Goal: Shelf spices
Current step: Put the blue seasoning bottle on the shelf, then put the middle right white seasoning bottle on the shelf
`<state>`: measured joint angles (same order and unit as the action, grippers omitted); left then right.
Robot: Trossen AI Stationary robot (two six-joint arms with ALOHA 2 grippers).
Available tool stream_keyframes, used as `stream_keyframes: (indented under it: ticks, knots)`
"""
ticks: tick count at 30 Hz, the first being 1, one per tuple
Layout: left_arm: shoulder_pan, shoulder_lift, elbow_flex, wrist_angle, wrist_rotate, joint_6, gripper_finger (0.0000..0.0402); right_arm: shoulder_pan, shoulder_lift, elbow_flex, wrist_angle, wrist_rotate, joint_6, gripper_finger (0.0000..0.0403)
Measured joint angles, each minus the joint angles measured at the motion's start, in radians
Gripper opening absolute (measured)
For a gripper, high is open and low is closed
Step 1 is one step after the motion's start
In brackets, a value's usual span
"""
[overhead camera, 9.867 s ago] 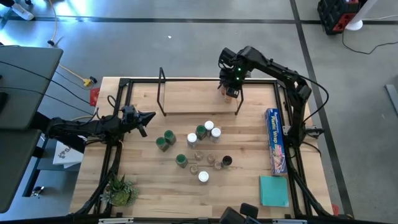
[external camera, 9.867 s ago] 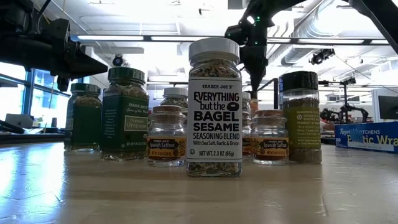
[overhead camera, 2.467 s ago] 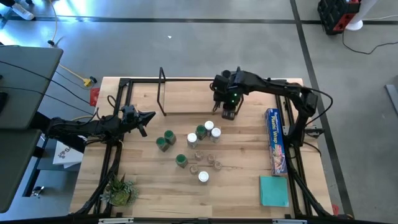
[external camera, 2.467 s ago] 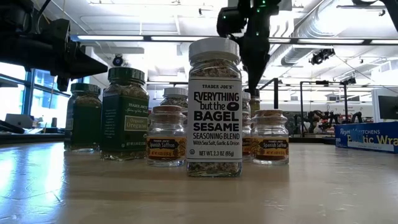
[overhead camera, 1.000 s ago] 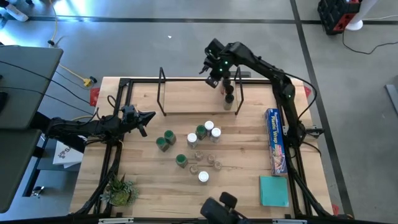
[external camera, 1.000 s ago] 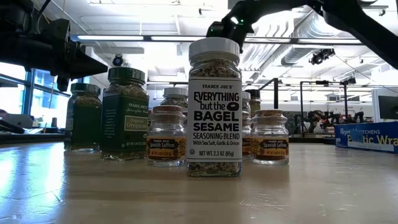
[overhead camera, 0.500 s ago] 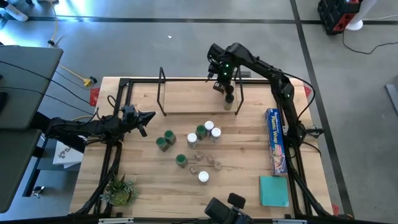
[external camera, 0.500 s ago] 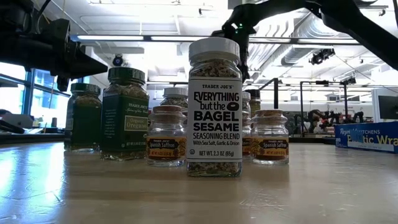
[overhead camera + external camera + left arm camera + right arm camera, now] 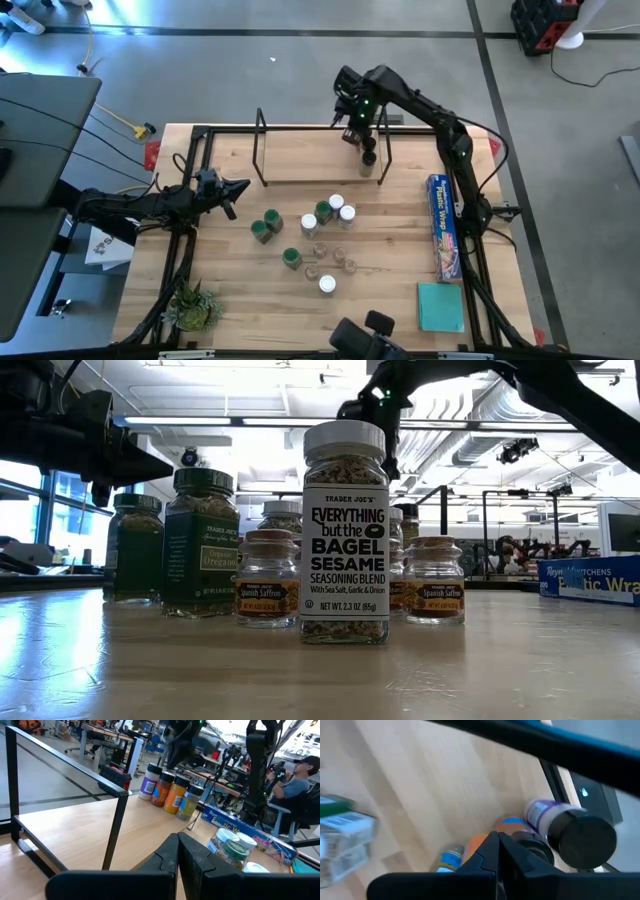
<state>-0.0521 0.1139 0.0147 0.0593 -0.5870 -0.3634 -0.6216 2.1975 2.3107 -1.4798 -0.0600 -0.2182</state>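
Overhead, the right end effector (image 9: 352, 128), fingers closed and holding nothing, hangs just above a row of four spices (image 9: 170, 792) on the shelf (image 9: 300, 158); more jars (image 9: 318, 238) cluster mid-desk, beside the idle, closed left end effector (image 9: 240, 187)

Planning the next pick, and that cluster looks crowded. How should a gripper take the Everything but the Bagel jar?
Probably from straight above, closing on the white lid or the neck under it. The jar stands upright at the cluster's near edge, with small jars close behind, so a side approach may bump them.
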Motion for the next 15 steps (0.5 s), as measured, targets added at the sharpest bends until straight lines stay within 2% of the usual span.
stream_keyframes:
  ticks: [3, 7, 12, 15]
  knots:
    - [0.000, 0.000, 0.000, 0.000, 0.000, 0.000, 0.0005, 0.001, -0.008, 0.047, -0.013, -0.093, -0.030, 0.0002]
    - [0.000, 0.000, 0.000, 0.000, 0.000, 0.000, 0.0005, 0.007, -0.064, 0.016, 0.001, -0.238, -0.115, 0.0002]
    - [0.000, 0.000, 0.000, 0.000, 0.000, 0.000, 0.0005, 0.039, -0.116, 0.016, 0.014, -0.431, -0.130, 0.0002]
    - [0.000, 0.000, 0.000, 0.000, 0.000, 0.000, 0.0005, 0.102, -0.161, 0.016, 0.017, -0.417, -0.132, 0.0002]
